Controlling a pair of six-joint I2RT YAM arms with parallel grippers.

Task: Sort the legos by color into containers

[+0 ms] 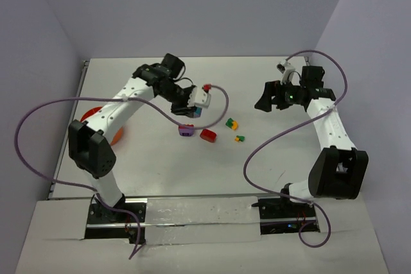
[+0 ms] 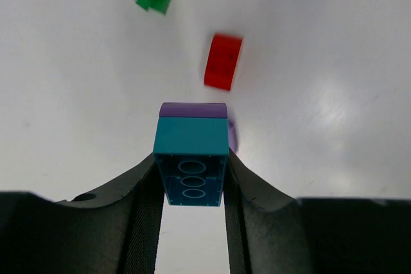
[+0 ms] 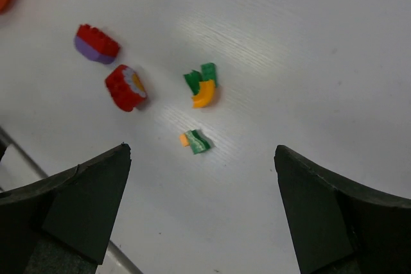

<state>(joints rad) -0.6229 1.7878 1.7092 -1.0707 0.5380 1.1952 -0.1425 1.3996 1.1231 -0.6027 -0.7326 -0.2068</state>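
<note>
My left gripper (image 1: 198, 110) is shut on a teal lego (image 2: 192, 158) with a purple layer (image 2: 192, 110) at its far end, and holds it above the table. Just beyond it on the table lie a purple lego with a red top (image 1: 186, 130) and a red lego (image 1: 208, 135); both show in the right wrist view too, the purple one (image 3: 96, 44) and the red one (image 3: 125, 88). A green and yellow lego (image 1: 231, 122) and a small green and orange lego (image 1: 239, 138) lie further right. My right gripper (image 1: 264, 97) is open and empty, above and to the right of them. The orange bowl (image 1: 90, 117) sits at the left, partly hidden by the left arm.
Grey walls close the table at the back and both sides. Purple cables loop off both arms, the left one (image 1: 221, 97) arching over the table near the legos. The table's left edge has a metal rail (image 1: 74, 104).
</note>
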